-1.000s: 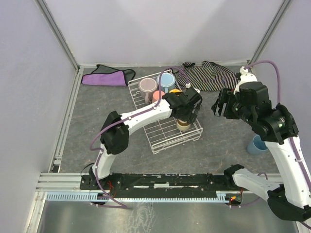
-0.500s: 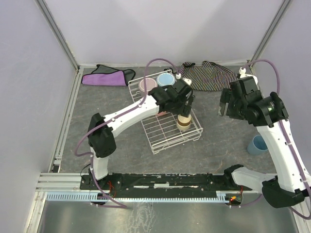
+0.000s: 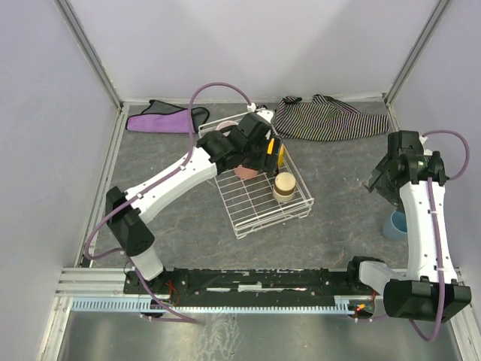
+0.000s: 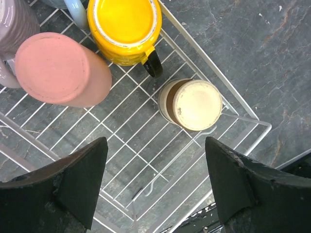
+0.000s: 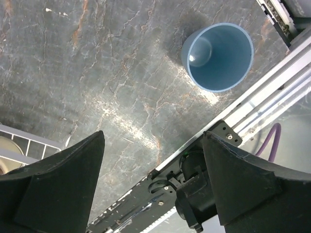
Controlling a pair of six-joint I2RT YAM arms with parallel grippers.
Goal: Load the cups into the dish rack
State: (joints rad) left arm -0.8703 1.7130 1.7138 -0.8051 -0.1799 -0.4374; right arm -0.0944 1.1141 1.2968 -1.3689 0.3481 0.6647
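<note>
The white wire dish rack stands mid-table. In the left wrist view the rack holds a yellow mug bottom up, a salmon tumbler, a pale pink mug, the handle of a light blue mug, and a small shiny cup bottom up near the rack's corner. My left gripper is open and empty above the rack, also seen from above. A blue tumbler stands upright on the table at the right. My right gripper is open and empty above the table beside it.
A striped cloth and a purple cloth lie at the back of the table. The metal rail and arm bases run along the near edge. A rack corner shows at the left of the right wrist view.
My left gripper has risen off the small shiny cup and moved back and left over the rack. My right arm has swung right and nearer, over the blue tumbler's side.
</note>
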